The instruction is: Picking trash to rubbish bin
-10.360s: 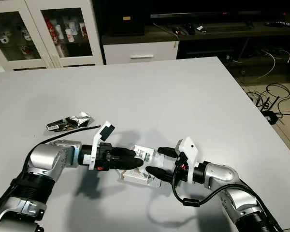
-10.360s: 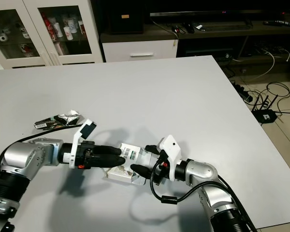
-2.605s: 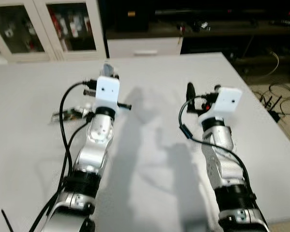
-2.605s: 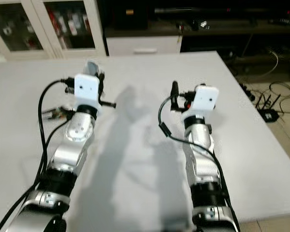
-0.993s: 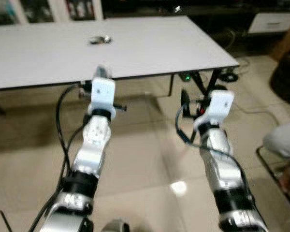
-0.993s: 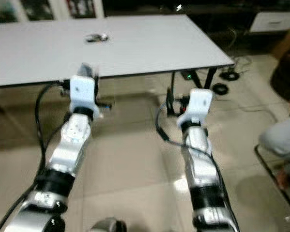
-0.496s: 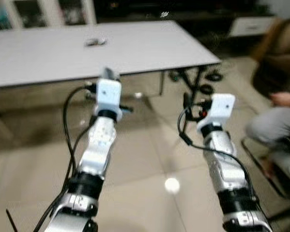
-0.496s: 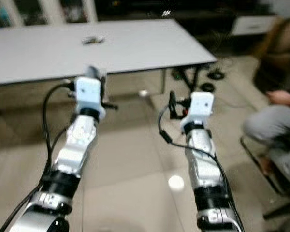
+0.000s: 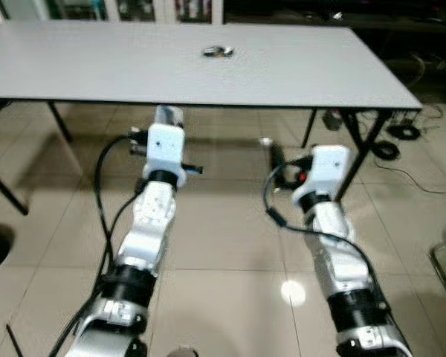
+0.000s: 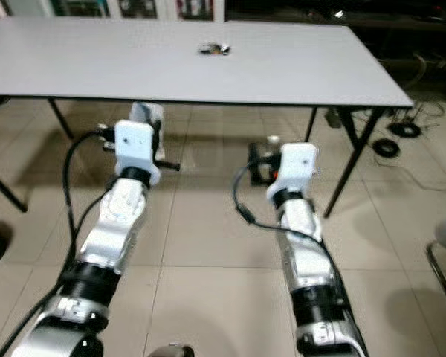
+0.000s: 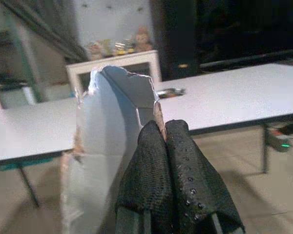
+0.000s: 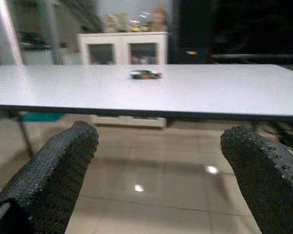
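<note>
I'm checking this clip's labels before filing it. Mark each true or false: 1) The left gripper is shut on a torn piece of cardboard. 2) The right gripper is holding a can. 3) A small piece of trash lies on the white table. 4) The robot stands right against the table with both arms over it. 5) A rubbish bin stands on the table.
1) True: the left gripper is shut on the torn cardboard piece.
2) False: the right gripper is open and holds nothing.
3) True: a crumpled wrapper lies on the white table.
4) False: the robot stands back from the table, both arms over the tiled floor.
5) False: the wrapper is the one thing seen on the table.
</note>
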